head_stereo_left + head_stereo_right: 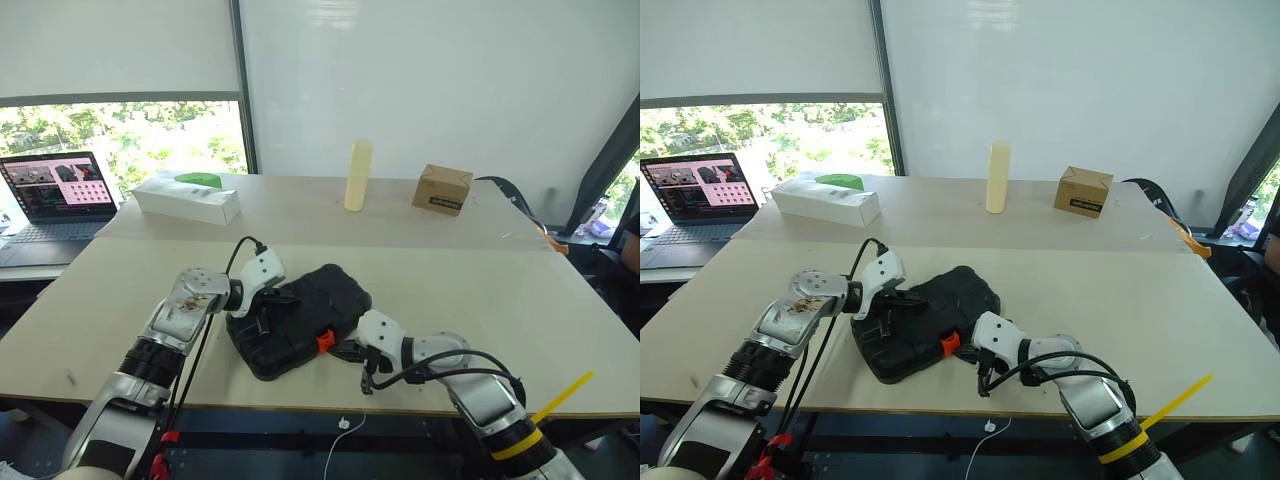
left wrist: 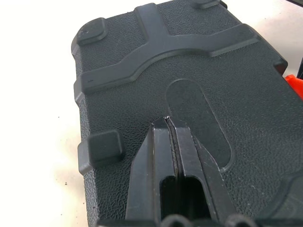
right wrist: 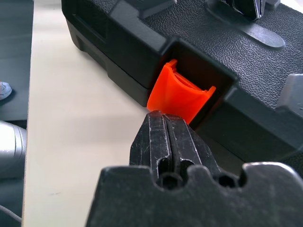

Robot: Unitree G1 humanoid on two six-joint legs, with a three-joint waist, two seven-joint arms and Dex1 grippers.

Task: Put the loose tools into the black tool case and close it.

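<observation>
The black tool case (image 1: 300, 318) lies shut on the near part of the tabletop (image 1: 480, 280), its lid down and its long axis running diagonally from near-left to far-right. No loose tools lie on the tabletop around it, so by the look of things they are already inside, and what remains is securing the orange latch (image 1: 325, 341), which sits on the case's near-right long edge.

The left pincer (image 1: 268, 303) rests on the lid's left portion with its two black fingers pressed together, holding nothing; in the left wrist view the fingertips (image 2: 166, 124) touch the textured lid just beside the oval recess, which suggests it is steadying or pressing the lid down.

The right pincer (image 1: 345, 349) comes in from the near right, its fingers also pinched together and empty. In the right wrist view its tip sits directly against the lower edge of the orange latch (image 3: 177, 97), which stands angled outward from its notch and not flush with the case wall. The latch therefore lies straight ahead of the right pincer, toward the far left, and this is clearly the nearer arm to it. The coming move probably turns on pushing that tab inward, across the case's long axis, while the left pincer bears on the lid.
</observation>
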